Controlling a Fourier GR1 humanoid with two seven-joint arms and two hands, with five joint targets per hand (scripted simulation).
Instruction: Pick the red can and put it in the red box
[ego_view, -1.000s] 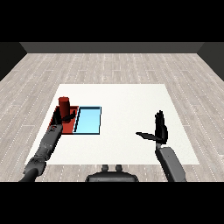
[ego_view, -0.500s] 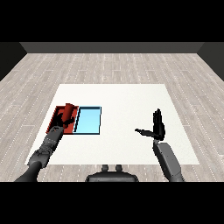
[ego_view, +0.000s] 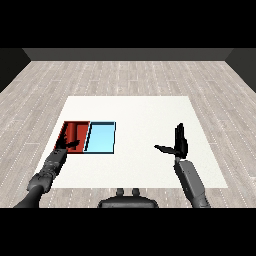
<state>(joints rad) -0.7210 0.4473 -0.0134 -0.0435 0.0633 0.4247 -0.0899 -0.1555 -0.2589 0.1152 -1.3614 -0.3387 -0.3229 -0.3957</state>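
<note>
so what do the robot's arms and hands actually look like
Both arms are plain grey forearms, rounded and segmented, coming in from the lower corners. Each ends in a black hand with slim fingers and a thumb: the left hand and the right hand. No cables, markings or sleeves show.

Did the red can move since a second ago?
Yes. The red can went from upright at the red tray's far side to lying inside it, by the left hand.

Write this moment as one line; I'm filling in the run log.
left hand: open, at near edge of red tray | red can: inside red tray | right hand: open, holding nothing
</note>
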